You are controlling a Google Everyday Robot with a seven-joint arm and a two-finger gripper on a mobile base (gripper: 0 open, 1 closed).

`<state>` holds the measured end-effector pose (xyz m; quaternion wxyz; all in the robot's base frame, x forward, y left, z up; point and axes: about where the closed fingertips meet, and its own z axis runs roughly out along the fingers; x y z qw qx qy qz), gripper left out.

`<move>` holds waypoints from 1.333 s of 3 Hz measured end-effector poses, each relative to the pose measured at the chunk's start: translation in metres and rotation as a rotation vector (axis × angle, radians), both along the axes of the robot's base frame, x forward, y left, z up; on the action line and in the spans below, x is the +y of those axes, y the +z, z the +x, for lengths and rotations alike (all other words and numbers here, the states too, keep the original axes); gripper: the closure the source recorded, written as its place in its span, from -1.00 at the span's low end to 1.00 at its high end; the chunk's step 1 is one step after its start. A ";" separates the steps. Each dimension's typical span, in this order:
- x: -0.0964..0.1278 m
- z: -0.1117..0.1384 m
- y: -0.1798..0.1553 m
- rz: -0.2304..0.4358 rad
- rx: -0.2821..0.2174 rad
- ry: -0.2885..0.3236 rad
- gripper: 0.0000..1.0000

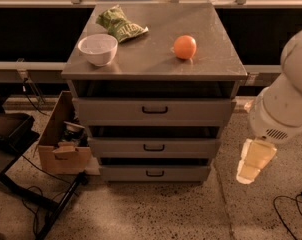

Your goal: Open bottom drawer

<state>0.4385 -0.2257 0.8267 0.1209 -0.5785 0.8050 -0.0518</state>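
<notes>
The bottom drawer is the lowest and narrowest grey front of the metal cabinet, with a small black loop handle. Its front sits pushed in under the middle drawer and the taller top drawer. My gripper hangs from the white arm at the right of the cabinet. It is at about the height of the cabinet top, off its right end, and touches nothing.
On the cabinet top are a white bowl, a green snack bag and an orange. An open cardboard box stands left of the cabinet. A black stand and cables lie on the speckled floor.
</notes>
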 end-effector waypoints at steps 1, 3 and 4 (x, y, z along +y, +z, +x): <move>-0.003 0.009 -0.089 -0.048 0.029 0.005 -1.00; 0.010 0.008 -0.162 -0.035 0.062 -0.024 -1.00; 0.026 0.013 -0.197 -0.039 0.077 -0.003 -1.00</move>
